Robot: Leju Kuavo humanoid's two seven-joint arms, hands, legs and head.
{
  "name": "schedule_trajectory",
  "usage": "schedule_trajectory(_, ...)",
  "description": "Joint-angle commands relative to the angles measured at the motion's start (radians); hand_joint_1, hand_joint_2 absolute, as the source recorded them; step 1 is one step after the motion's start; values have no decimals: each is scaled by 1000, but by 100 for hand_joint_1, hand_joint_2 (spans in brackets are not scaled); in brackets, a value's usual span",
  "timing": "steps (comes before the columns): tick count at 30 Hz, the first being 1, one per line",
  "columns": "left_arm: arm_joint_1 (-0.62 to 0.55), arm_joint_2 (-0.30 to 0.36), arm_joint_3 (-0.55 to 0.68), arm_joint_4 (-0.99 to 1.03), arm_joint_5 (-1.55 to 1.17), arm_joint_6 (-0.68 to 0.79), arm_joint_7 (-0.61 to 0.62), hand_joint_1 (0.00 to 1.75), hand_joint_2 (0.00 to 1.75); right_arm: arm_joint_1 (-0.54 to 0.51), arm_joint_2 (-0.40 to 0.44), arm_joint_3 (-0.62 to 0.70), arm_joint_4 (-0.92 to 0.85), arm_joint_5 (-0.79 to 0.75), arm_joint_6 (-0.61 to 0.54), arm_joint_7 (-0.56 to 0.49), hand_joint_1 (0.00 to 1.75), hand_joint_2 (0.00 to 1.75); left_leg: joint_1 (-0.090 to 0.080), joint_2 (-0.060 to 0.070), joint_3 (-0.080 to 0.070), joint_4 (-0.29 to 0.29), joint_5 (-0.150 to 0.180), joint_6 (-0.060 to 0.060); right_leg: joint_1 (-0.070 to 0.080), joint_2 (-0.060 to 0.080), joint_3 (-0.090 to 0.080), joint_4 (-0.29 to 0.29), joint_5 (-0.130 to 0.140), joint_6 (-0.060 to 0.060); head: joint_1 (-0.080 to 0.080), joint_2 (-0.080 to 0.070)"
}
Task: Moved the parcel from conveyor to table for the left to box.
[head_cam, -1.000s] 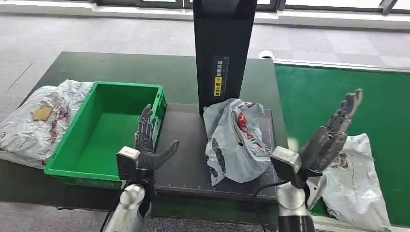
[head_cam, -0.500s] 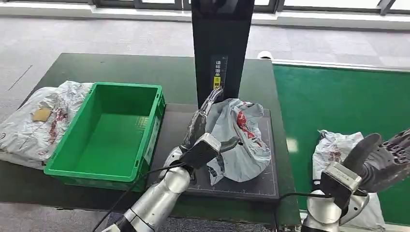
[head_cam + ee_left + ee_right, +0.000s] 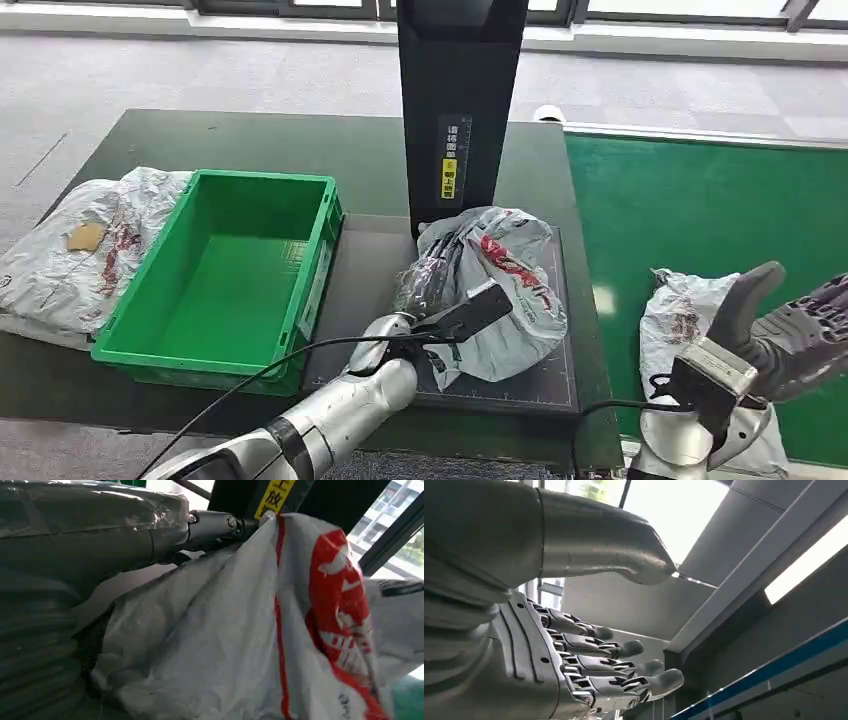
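Note:
The grey-white parcel [image 3: 505, 275] with red print lies crumpled on the black pad [image 3: 365, 275] in front of the dark column. My left hand [image 3: 445, 300] holds it at its left side, dark fingers along the far fold and thumb across the near face. In the left wrist view a finger [image 3: 215, 522] stretches over the top of the parcel [image 3: 240, 645]. The green box [image 3: 265, 178] stands empty just left of the pad. Low at the right, my right hand [image 3: 785, 340] is raised, fingers [image 3: 624, 667] straight and apart, holding nothing.
A second grey parcel [image 3: 685, 310] lies on the green conveyor [image 3: 700, 200] under my right hand. More bagged parcels [image 3: 70, 250] are heaped left of the box. The tall black column [image 3: 460, 100] stands directly behind the pad.
My left hand swung from beside the box over to the parcel and pushed in against it, bunching the bag. My right hand dropped back to the lower right, above the conveyor.

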Motion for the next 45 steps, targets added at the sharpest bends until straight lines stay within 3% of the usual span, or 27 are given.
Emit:
schedule_trajectory(1,-87,21,-157,179,-82,15,147,0,175,19,20,-43,-17,-18,4,1,0,175,1,-1,2,-1,0,-1,1,-2,2,-1,0,-1,0,0)
schedule_trajectory(11,-86,21,-177,175,-106,8,180,0,175,21,20,-42,-21,-21,4,1,0,175,2,0,3,-2,0,-2,2,-1,4,-2,0,-1,0,0)
schedule_trajectory(12,-85,21,-185,174,-120,7,195,175,175,23,20,-44,-24,-21,4,1,0,175,1,0,1,-1,0,-1,1,-1,2,-1,0,-1,0,0)
schedule_trajectory(24,-80,21,-170,153,-155,30,209,175,175,34,20,-56,-35,-17,4,1,0,175,1,-1,2,-1,0,-1,1,-2,3,-2,0,-1,0,0)
schedule_trajectory(30,-104,38,-107,129,-251,176,257,175,175,48,20,-64,-44,-18,4,1,0,175,2,-1,3,-2,0,-2,2,-2,4,-3,0,-1,0,0)
schedule_trajectory(32,-60,72,6,13,-414,176,301,175,175,48,20,-59,-43,-19,4,1,0,175,3,-1,5,-3,0,-2,3,-3,6,-4,0,-2,0,0)
schedule_trajectory(34,-60,72,6,13,-414,176,301,175,175,48,20,-59,-43,-19,4,1,0,175,1,1,2,-2,0,-1,1,0,2,-2,0,-1,0,0)
schedule_trajectory(37,-3,88,175,-128,-656,176,338,175,175,50,20,-58,-39,-11,4,1,0,175,2,0,3,-2,0,-2,2,0,3,-2,0,-1,0,0)
schedule_trajectory(38,45,74,308,-216,-819,176,328,175,175,50,20,-59,-38,-9,4,1,0,175,2,1,4,-3,0,-2,2,0,4,-3,0,-1,0,0)
schedule_trajectory(40,120,69,445,-452,-1040,176,316,175,175,49,20,-64,-35,-10,4,1,0,175,1,1,3,-2,0,-2,2,0,3,-3,0,-1,0,0)
schedule_trajectory(45,120,69,445,-452,-1040,176,316,175,175,49,20,-64,-35,-10,4,1,0,175,2,1,3,-2,-1,-2,2,1,3,-3,0,-1,0,0)
